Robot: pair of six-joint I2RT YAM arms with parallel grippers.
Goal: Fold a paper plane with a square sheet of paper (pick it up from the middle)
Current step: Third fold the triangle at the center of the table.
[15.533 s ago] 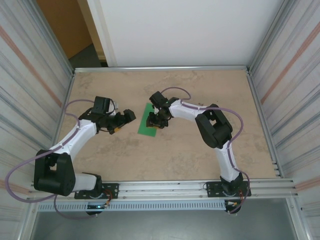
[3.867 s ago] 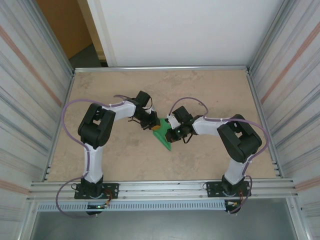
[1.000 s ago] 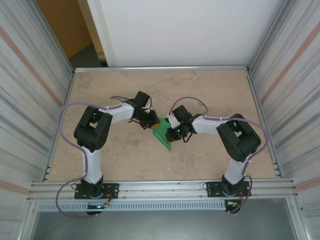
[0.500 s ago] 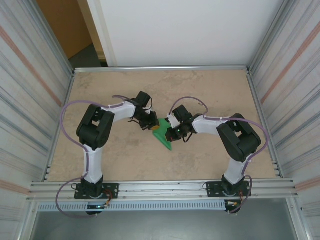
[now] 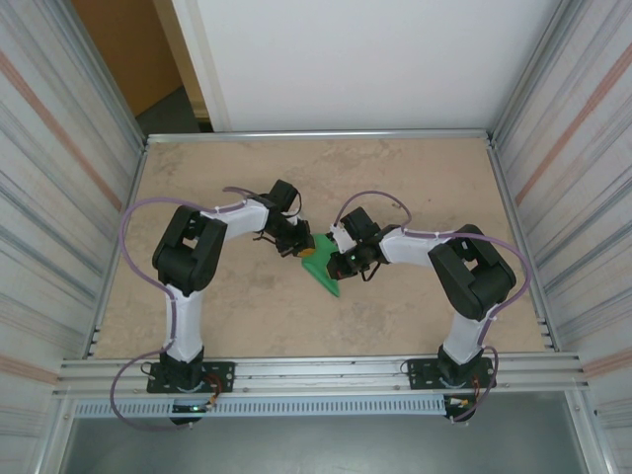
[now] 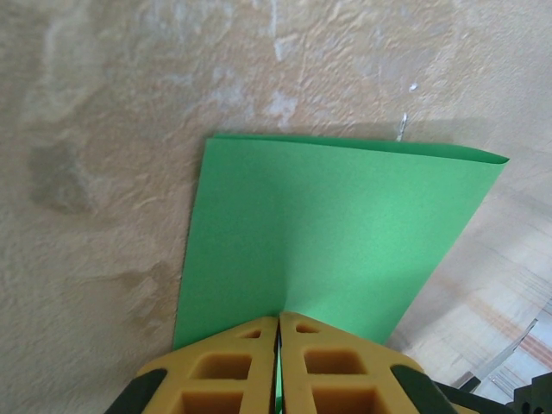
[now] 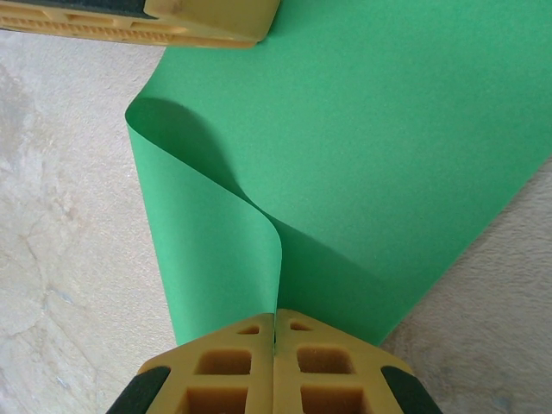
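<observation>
- Beige mottled tabletop (image 5: 415, 178) is lying under both arms.
- L gripper (image 6: 279, 321) is pinching shut on green paper sheet (image 6: 336, 233), at its edge.
- R gripper (image 7: 274, 315) is clamping shut on another edge; one layer is curling up beside it.
- Sheet is sitting btwn grippers, mid-table; corrugated walls (image 5: 59, 197) are ringing it.

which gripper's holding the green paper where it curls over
The right gripper; at the left gripper the green paper looks flat.
</observation>
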